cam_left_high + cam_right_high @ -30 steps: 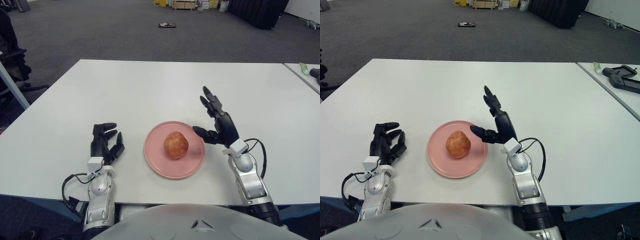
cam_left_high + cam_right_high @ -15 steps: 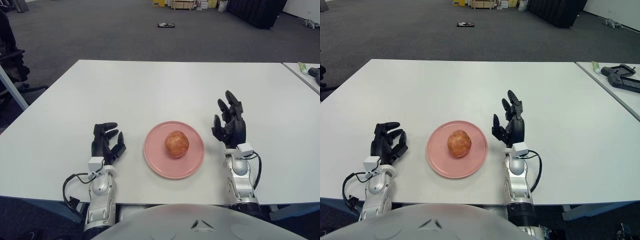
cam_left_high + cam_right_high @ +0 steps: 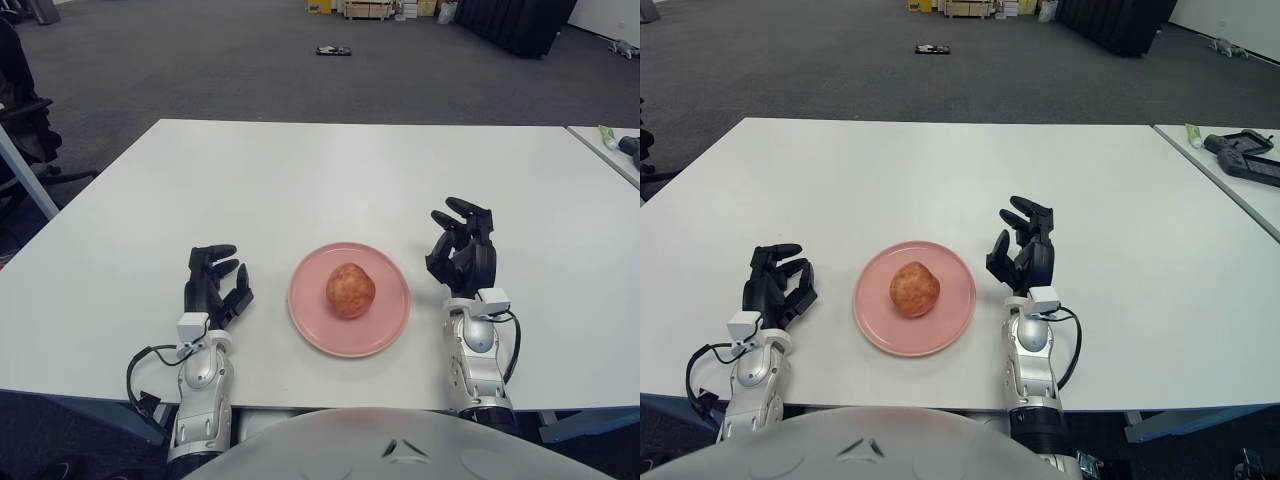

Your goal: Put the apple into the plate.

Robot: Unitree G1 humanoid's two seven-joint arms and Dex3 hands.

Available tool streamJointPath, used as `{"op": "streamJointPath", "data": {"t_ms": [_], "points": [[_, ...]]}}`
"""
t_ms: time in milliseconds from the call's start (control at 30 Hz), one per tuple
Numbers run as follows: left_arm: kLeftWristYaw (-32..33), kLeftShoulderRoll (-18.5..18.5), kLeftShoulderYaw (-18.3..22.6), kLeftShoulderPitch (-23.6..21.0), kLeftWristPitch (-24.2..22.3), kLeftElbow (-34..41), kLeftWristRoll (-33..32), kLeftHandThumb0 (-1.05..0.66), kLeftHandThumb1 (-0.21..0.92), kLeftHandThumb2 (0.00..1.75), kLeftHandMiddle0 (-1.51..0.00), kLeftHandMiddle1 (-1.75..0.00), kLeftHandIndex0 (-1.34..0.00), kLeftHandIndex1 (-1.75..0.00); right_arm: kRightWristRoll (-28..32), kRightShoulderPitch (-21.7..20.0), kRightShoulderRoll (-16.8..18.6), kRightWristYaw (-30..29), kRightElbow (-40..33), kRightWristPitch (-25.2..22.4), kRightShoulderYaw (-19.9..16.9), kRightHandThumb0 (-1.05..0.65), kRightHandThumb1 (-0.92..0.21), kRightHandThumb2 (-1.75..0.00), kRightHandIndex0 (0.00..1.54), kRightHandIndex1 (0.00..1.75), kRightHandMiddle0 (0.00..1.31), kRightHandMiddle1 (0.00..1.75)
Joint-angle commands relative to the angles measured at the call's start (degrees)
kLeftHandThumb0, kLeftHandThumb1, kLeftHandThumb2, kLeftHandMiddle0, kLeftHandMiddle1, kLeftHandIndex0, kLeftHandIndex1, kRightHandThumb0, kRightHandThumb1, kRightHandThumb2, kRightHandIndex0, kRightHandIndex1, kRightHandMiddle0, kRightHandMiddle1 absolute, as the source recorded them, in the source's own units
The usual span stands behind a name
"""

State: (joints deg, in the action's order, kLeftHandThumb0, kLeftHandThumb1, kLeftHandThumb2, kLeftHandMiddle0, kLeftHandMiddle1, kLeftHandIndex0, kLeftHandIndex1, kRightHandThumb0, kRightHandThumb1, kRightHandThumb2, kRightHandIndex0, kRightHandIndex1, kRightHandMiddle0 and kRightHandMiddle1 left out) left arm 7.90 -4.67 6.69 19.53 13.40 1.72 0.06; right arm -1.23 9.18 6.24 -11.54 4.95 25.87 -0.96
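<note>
A reddish-yellow apple (image 3: pixel 350 290) lies in the middle of a pink plate (image 3: pixel 392 322) near the table's front edge. My right hand (image 3: pixel 462 250) stands upright just right of the plate, clear of it, fingers loosely curled and holding nothing. My left hand (image 3: pixel 214 283) rests on the table left of the plate, fingers relaxed and empty.
The white table (image 3: pixel 300 180) stretches back behind the plate. A second table (image 3: pixel 1230 160) at the far right holds a dark device (image 3: pixel 1243 158). Grey carpet floor lies beyond, with a chair (image 3: pixel 25 120) at the left.
My right hand has drawn back from the plate's rim to its right side and turned upright, its fingers curling in a little. The apple and left hand have stayed put.
</note>
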Motion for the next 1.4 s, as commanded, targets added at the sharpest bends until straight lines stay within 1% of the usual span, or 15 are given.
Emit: {"op": "streamJointPath", "data": {"t_ms": [0,67,167,233,300,433,600,733,967,1100,1367], "points": [[-0.03,0.05,-0.19,-0.94,-0.11,0.51,-0.03,0.00,0.70,0.77,-0.48,-1.46,-0.20,-1.75,-1.16,1.34,2.15,-2.33,-0.44,-3.58,-0.40,-0.34,-0.83,-0.81,0.26,1.17,0.14,1.65],[-0.03,-0.02,-0.28,-0.90,-0.28,0.70,0.00,0.00,0.68,0.79,-0.48,-1.47,-0.21,-1.75,-1.83,1.37,2.16,-3.61,0.73,-4.74,-0.55,-0.34,-0.87,-0.68,0.31,1.18,0.16,1.70],[-0.03,-0.05,-0.33,-0.84,-0.62,0.90,0.04,0.00,0.67,0.80,-0.48,-1.48,-0.22,-1.75,-2.68,1.34,1.66,-4.66,1.47,-5.46,-0.39,-0.34,-0.90,-0.58,0.38,1.21,0.19,1.73],[-0.05,-0.05,-0.32,-0.83,-0.66,0.93,0.01,0.00,0.67,0.81,-0.48,-1.48,-0.22,-1.75,-3.17,1.31,1.31,-5.01,1.57,-5.65,-0.15,-0.35,-0.91,-0.55,0.40,1.22,0.19,1.74],[-0.15,-0.09,-0.29,-0.80,-0.42,0.88,-0.16,0.00,0.67,0.81,-0.48,-1.48,-0.22,-1.75,-3.82,1.25,0.68,-4.99,1.92,-5.26,0.18,-0.35,-0.89,-0.58,0.45,1.23,0.21,1.74],[-0.43,-0.22,-0.23,-0.82,0.24,0.67,-0.68,0.00,0.68,0.80,-0.46,-1.50,-0.20,-1.75,-4.35,1.12,-0.25,-4.40,2.52,-4.74,0.48,-0.36,-0.82,-0.68,0.53,1.26,0.25,1.75],[-0.99,-0.14,-0.24,-0.80,0.04,0.65,-1.58,0.00,0.69,0.79,-0.45,-1.51,-0.19,-1.75,-5.14,1.10,-0.39,-4.31,2.24,-6.26,0.47,-0.37,-0.73,-0.80,0.57,1.30,0.31,1.75],[-1.19,-0.01,-0.29,-0.77,-0.22,0.70,-1.90,0.00,0.69,0.79,-0.46,-1.51,-0.19,-1.75,-4.61,1.18,-0.05,-4.03,1.63,-7.87,0.34,-0.38,-0.69,-0.84,0.59,1.32,0.33,1.75],[-0.86,0.08,-0.31,-0.61,-0.95,0.96,-1.46,0.00,0.70,0.78,-0.46,-1.49,-0.19,-1.75,-3.21,1.54,-0.57,-1.92,0.93,-11.35,0.21,-0.38,-0.67,-0.87,0.60,1.34,0.34,1.75],[-0.86,0.11,-0.36,-0.66,-0.36,0.79,-1.23,0.00,0.71,0.75,-0.46,-1.48,-0.19,-1.75,-3.82,1.44,-1.13,-1.25,0.59,-14.18,0.11,-0.38,-0.67,-0.88,0.60,1.34,0.35,1.75],[-1.30,0.44,-0.40,-0.83,-0.52,0.48,-1.38,0.00,0.72,0.75,-0.45,-1.50,-0.18,-1.75,-2.95,1.87,-1.19,0.51,-0.71,-15.98,0.34,-0.38,-0.67,-0.88,0.58,1.33,0.34,1.75]]}}
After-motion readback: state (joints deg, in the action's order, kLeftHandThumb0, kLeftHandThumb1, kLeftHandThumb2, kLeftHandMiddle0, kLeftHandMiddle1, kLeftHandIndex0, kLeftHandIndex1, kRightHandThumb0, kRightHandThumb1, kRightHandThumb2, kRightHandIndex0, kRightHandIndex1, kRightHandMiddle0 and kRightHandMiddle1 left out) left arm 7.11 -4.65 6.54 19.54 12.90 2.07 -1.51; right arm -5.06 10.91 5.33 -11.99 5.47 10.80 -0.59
